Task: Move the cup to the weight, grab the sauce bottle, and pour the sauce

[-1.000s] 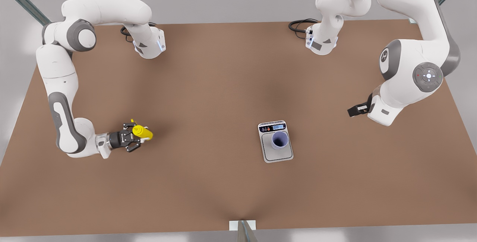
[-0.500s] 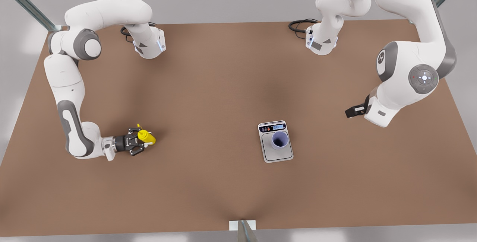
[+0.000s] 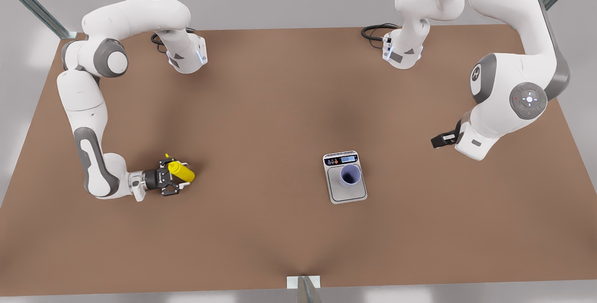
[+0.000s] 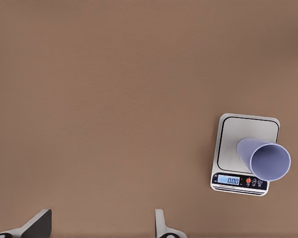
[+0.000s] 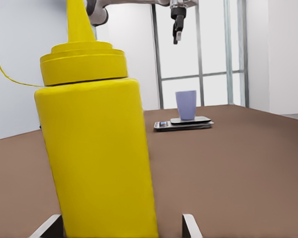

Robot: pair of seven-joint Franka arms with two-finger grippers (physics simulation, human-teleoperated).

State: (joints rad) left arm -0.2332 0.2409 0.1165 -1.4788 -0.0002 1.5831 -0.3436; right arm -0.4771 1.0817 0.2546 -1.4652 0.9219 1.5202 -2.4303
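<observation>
The yellow sauce bottle (image 3: 181,170) stands upright on the table at the front view's left. My right gripper (image 3: 173,178) is open, with a finger on each side of the bottle's base. In the right wrist view the bottle (image 5: 97,148) is very close; one fingertip (image 5: 188,225) stands clear of it. The lavender cup (image 3: 350,175) stands on the steel plate of the weight (image 3: 345,193), also seen from above as the cup (image 4: 264,157) and the weight (image 4: 238,148). My left gripper (image 4: 99,225) hangs open high above the table, at the front view's right (image 3: 440,139).
Both arm bases stand at the table's far edge with black cables (image 3: 373,32) beside them. A small white bracket (image 3: 303,282) sits at the near edge. Bare brown tabletop (image 3: 261,121) lies between the bottle and the weight.
My right gripper has moved forward around the sauce bottle, which shifted slightly toward the front view's right. The left arm drifted a little; the cup and the weight have not moved.
</observation>
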